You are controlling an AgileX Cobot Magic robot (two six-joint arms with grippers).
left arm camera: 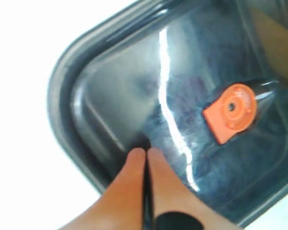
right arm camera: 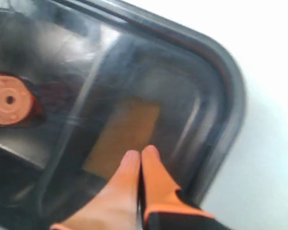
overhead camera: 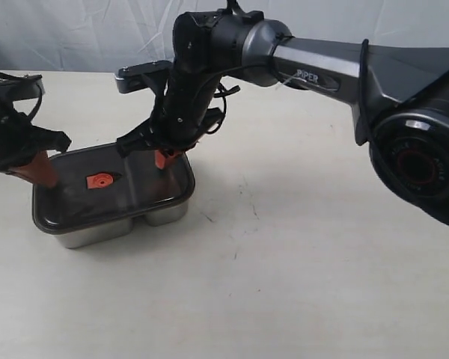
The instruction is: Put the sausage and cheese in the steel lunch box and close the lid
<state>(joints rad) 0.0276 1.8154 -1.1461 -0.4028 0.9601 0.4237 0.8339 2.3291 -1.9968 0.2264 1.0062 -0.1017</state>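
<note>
The dark smoky lid [overhead camera: 127, 191] lies on top of the steel lunch box [overhead camera: 105, 232], its orange-red valve [overhead camera: 99, 180] at the centre. My left gripper [overhead camera: 49, 179] is shut, its orange tips resting on the lid's left end [left arm camera: 145, 152]. Over the lid's right end my right gripper [overhead camera: 163, 161] is also shut, tips touching the lid [right arm camera: 141, 154]. Through the lid a yellowish-brown block, the cheese [right arm camera: 122, 136], shows dimly below the right tips. A faint dark reddish smear by the valve [right arm camera: 9, 100] may be the sausage; I cannot tell.
The box stands on a pale tabletop [overhead camera: 284, 262] with a white cloth backdrop [overhead camera: 97, 30] behind. The right arm's large dark body [overhead camera: 404, 112] reaches in from the right edge across the table.
</note>
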